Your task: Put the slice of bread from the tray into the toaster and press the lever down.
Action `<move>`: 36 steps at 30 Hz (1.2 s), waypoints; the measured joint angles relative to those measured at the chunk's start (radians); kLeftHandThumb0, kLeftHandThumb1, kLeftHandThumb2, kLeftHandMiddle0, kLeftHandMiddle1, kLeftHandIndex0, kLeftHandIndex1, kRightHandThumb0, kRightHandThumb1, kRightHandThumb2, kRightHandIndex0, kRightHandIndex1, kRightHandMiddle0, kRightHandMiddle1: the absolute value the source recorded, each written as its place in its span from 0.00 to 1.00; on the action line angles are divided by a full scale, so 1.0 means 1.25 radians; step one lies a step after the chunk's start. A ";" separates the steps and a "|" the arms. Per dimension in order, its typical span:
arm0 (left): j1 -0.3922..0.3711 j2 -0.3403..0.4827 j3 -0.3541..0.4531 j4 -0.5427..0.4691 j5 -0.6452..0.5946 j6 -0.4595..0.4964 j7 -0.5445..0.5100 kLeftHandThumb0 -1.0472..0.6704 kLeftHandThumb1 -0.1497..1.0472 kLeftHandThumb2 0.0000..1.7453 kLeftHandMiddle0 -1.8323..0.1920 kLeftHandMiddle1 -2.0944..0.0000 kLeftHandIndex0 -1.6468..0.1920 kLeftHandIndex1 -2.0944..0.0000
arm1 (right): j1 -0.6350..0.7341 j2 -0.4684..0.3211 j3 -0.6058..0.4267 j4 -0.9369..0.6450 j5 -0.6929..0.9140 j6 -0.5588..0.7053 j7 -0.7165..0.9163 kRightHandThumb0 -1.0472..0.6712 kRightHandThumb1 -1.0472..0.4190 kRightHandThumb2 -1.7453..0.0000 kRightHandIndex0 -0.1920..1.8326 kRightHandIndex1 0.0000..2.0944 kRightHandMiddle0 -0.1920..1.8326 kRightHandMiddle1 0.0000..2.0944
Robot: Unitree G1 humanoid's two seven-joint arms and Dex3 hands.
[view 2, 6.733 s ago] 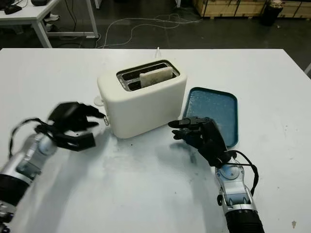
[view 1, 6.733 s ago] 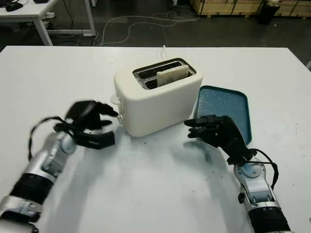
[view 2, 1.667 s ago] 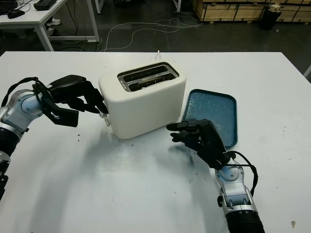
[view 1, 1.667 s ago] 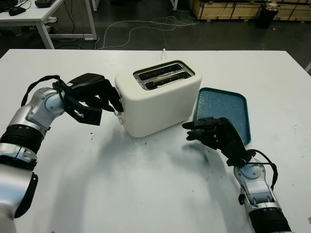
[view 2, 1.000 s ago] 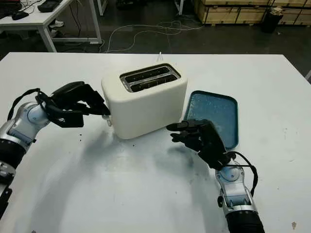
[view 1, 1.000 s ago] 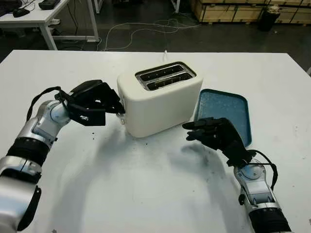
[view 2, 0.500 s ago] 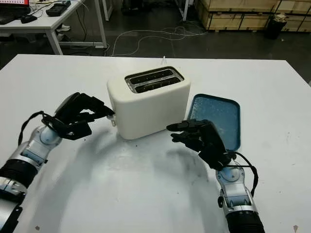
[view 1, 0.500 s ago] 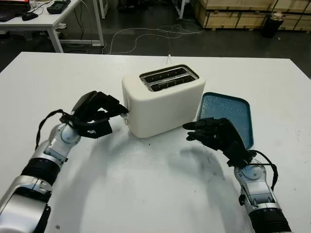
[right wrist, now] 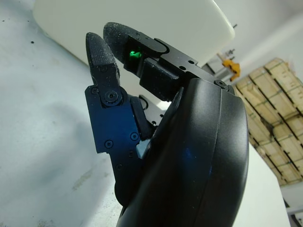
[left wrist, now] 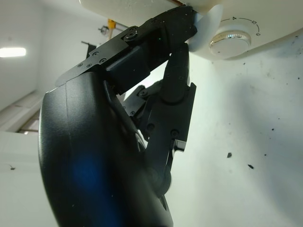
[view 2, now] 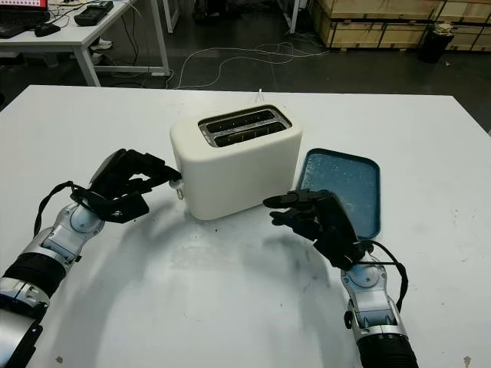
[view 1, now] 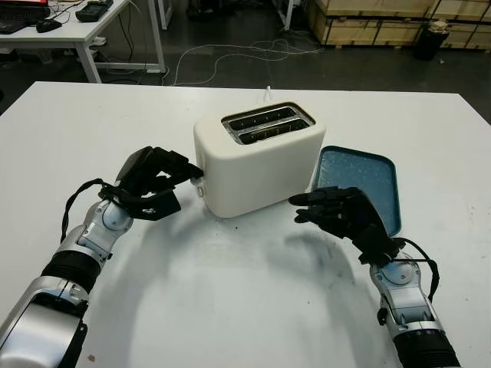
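The toaster point(view 1: 259, 159) stands near the middle of the white surface point(view 1: 230, 291), its two top slots dark; the slice of bread cannot be made out from above (it may sit down inside a slot, but that is hidden). At the toaster's end face the white lever point(left wrist: 207, 22) sits low, just above the round numbered dial point(left wrist: 229, 39).

The left robot hand point(view 1: 157, 182) is at that end of the toaster, its fingers point(left wrist: 161, 28) curled, with a fingertip lying on top of the lever; it grips nothing, only touches. Dark crumbs dot the surface beneath it.

Just beside the toaster's other end lies the blue tray point(view 1: 367, 184), bare of any bread.

The right robot hand point(view 1: 337, 215) hovers over the surface in front of the tray's near edge and close to the toaster's front corner, open, holding nothing, apart from the toaster.

Beyond the surface's far edge, cables point(view 1: 230, 57) trail across a dark floor.
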 measured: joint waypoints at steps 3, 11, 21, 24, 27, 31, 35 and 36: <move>0.003 0.001 0.000 -0.012 0.000 0.007 0.000 0.52 0.89 0.07 0.41 0.76 0.31 1.00 | 0.000 0.000 0.000 0.000 0.000 0.000 0.000 0.34 0.11 1.00 0.67 0.22 0.68 0.00; 0.035 0.014 -0.002 -0.111 0.003 0.031 -0.001 0.51 0.89 0.05 0.47 0.59 0.28 0.99 | 0.000 0.000 0.000 0.000 0.000 0.000 0.000 0.34 0.11 1.00 0.67 0.21 0.68 0.00; 0.073 0.086 0.033 -0.265 0.038 0.065 -0.063 0.54 0.87 0.00 0.46 0.50 0.25 0.98 | -0.001 -0.001 0.001 0.000 0.000 0.000 0.000 0.34 0.11 1.00 0.67 0.20 0.68 0.00; 0.072 0.088 0.051 -0.271 0.053 0.065 -0.071 0.54 0.87 0.00 0.46 0.50 0.25 0.98 | -0.001 -0.001 0.001 0.000 0.000 0.000 0.000 0.34 0.11 1.00 0.68 0.20 0.68 0.00; 0.071 0.085 0.067 -0.273 0.064 0.064 -0.069 0.54 0.87 0.00 0.46 0.49 0.25 0.98 | -0.001 -0.001 0.002 0.000 0.000 0.000 0.000 0.34 0.11 1.00 0.68 0.20 0.68 0.00; 0.071 0.080 0.082 -0.282 0.078 0.063 -0.069 0.53 0.88 0.00 0.46 0.48 0.25 0.98 | -0.001 -0.001 0.002 0.000 0.000 -0.001 0.005 0.34 0.11 1.00 0.68 0.21 0.68 0.00; 0.071 0.078 0.102 -0.306 0.086 0.069 -0.071 0.52 0.89 0.00 0.47 0.45 0.25 0.98 | -0.001 -0.001 0.002 0.000 0.000 -0.002 0.005 0.33 0.11 1.00 0.68 0.21 0.68 0.00; 0.071 0.078 0.107 -0.313 0.086 0.070 -0.071 0.52 0.89 0.00 0.47 0.44 0.25 0.98 | -0.001 -0.001 0.002 0.000 0.000 -0.002 0.005 0.33 0.11 1.00 0.68 0.21 0.68 0.00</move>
